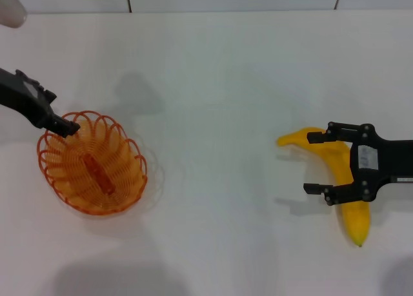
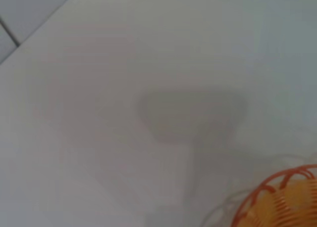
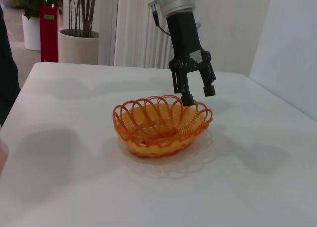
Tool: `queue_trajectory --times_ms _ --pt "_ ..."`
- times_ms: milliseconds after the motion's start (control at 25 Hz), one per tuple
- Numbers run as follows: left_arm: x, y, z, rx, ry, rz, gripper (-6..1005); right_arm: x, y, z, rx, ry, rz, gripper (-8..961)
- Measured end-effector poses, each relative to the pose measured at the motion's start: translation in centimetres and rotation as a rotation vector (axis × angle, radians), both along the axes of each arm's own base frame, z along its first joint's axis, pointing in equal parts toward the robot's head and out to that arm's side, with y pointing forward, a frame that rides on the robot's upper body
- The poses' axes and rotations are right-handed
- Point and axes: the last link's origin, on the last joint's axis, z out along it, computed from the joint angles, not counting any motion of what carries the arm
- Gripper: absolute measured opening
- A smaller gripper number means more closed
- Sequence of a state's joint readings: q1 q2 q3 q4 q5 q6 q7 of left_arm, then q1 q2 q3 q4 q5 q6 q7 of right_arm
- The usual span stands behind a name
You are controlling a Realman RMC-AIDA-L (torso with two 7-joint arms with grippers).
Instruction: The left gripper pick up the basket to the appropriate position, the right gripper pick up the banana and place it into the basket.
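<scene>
Nothing is moved yet: left gripper (image 3: pixel 194 94) open over the basket (image 1: pixel 92 164) rim, right gripper (image 1: pixel 316 162) open astride the banana (image 1: pixel 338 180) (neither gripped).

The basket (image 1: pixel 92 164) is made of thin orange wire loops. The wire looks smooth and a little shiny, and you can see through the gaps. At 3 o'clock from it lies the banana (image 1: pixel 342 173), with smooth, matt yellow skin and a small dark tip. The tabletop (image 1: pixel 213 83) is white, smooth and flat, with a soft shine, and dim shadows show on it. The left pincer (image 3: pixel 194 91) at the basket's rim is black, hard and smooth, like plastic or metal. The right pincer (image 1: pixel 316 163) over the banana is the same dull black, with a small white paper-like label.
</scene>
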State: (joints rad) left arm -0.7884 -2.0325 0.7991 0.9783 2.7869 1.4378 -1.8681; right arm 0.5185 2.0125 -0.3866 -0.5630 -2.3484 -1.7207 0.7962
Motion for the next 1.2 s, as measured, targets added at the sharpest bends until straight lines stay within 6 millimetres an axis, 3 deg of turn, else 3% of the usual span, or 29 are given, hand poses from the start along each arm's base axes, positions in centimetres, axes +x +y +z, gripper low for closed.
queue_trajectory --times_ms 560,760,1200 --pt "-0.5 0.0 -1.1 -0.017 0.003 0.022 805 0.0 0.0 0.0 0.001 -0.001 0.001 890" --pt "-0.6 0.0 -1.5 -0.034 0.015 0.034 598 -0.1 0.1 0.0 0.001 -0.001 0.003 890" --pt "-0.2 0.2 -1.9 -0.048 0.034 0.037 274 -0.2 0.2 0.0 0.0 0.0 0.006 890"
